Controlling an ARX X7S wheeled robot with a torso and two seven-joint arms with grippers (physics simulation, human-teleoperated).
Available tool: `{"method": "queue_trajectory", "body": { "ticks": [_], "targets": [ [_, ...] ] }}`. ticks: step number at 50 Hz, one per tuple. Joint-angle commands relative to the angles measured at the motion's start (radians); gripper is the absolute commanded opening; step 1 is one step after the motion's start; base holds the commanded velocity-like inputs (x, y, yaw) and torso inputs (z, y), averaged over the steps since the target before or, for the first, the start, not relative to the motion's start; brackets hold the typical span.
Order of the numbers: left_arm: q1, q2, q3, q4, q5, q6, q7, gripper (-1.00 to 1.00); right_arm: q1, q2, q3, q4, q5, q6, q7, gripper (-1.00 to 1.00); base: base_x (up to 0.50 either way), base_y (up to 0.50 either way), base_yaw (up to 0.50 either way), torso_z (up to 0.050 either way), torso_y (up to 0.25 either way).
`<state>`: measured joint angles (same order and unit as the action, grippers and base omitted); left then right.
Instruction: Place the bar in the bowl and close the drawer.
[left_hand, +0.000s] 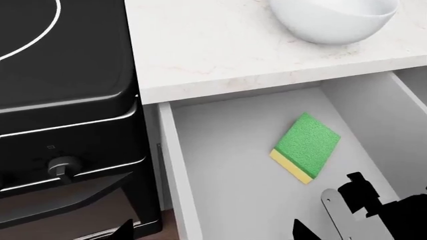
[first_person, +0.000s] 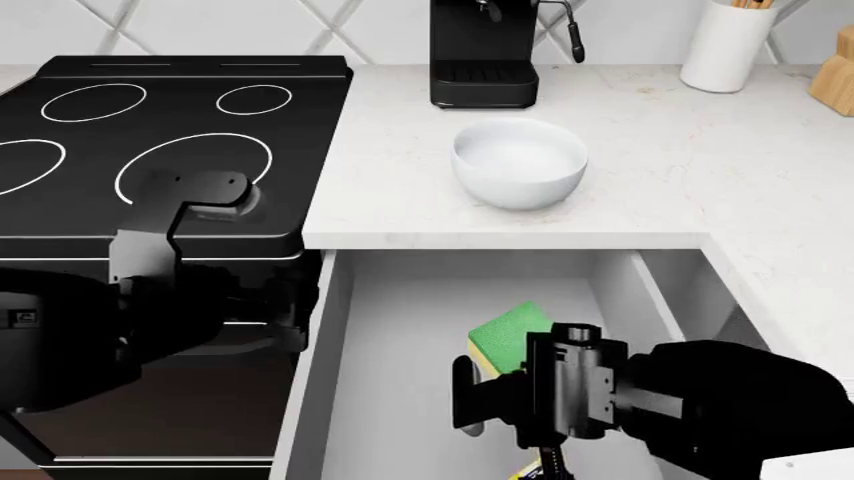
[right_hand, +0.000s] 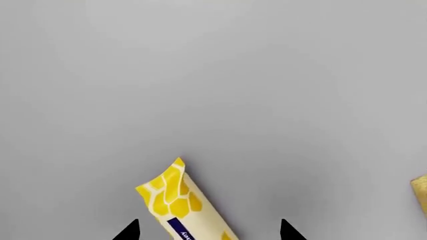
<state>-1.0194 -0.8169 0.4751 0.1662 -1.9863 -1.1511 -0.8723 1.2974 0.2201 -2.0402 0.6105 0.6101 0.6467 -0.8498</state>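
Drawer (first_person: 400, 380) is the landmark: it stands pulled out under the counter (first_person: 667, 190), with the stove (first_person: 160, 140) on its left side. Behind the drawer, on the counter, sits the bowl (first_person: 519, 163), empty as far as I can see. Inside the drawer the right gripper (right_hand: 208, 231) hangs low over the floor, its jaws spread wide with nothing between them yet. The sponge (left_hand: 305, 147) lies in the drawer's middle, and the bar (right_hand: 181, 200) lies flat nearer the drawer's front, apart from the sponge. The left gripper (left_hand: 127, 231) waits outside the drawer's left wall, over the stove front; whether it is open I cannot tell.

To do this step well, I think the right gripper should center the bar between both tips (it sits a little to one side now) and go down until they straddle its narrow width. Free floor around the bar is good; only the sponge is near.
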Motion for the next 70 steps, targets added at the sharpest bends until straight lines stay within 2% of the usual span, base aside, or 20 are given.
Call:
{"method": "queue_trajectory", "body": {
  "ticks": [1, 25, 45, 64, 65, 70],
  "targets": [
    [0.002, -0.002, 0.003, -0.003, 0.007, 0.004, 0.010, 1.00, -0.024, -0.021, 0.003, 0.057, -0.014, -0.034, -0.009, 1.00, 0.00, 0.00, 0.00, 0.000, 0.000],
    [0.006, -0.012, 0.005, 0.003, -0.002, 0.014, 0.015, 1.00, -0.068, -0.050, 0.006, 0.118, -0.032, -0.069, -0.021, 1.00, 0.00, 0.00, 0.00, 0.000, 0.000],
    [0.007, -0.016, 0.010, 0.003, 0.000, 0.019, 0.022, 1.00, -0.080, -0.023, -0.009, 0.043, -0.022, -0.034, -0.036, 1.00, 0.00, 0.00, 0.00, 0.000, 0.000],
    [0.010, -0.017, 0.017, -0.003, 0.007, 0.024, 0.031, 1.00, -0.095, -0.028, -0.008, 0.061, -0.031, -0.044, -0.043, 1.00, 0.00, 0.00, 0.00, 0.000, 0.000],
    [0.010, -0.016, 0.017, -0.003, 0.008, 0.024, 0.033, 1.00, -0.096, -0.028, -0.006, 0.064, -0.031, -0.046, -0.042, -1.00, 0.00, 0.00, 0.00, 0.000, 0.000],
    [0.010, -0.016, 0.019, -0.005, 0.010, 0.026, 0.035, 1.00, -0.097, -0.028, -0.001, 0.069, -0.031, -0.052, -0.040, -1.00, 0.00, 0.00, 0.00, 0.000, 0.000]
  ]
}}
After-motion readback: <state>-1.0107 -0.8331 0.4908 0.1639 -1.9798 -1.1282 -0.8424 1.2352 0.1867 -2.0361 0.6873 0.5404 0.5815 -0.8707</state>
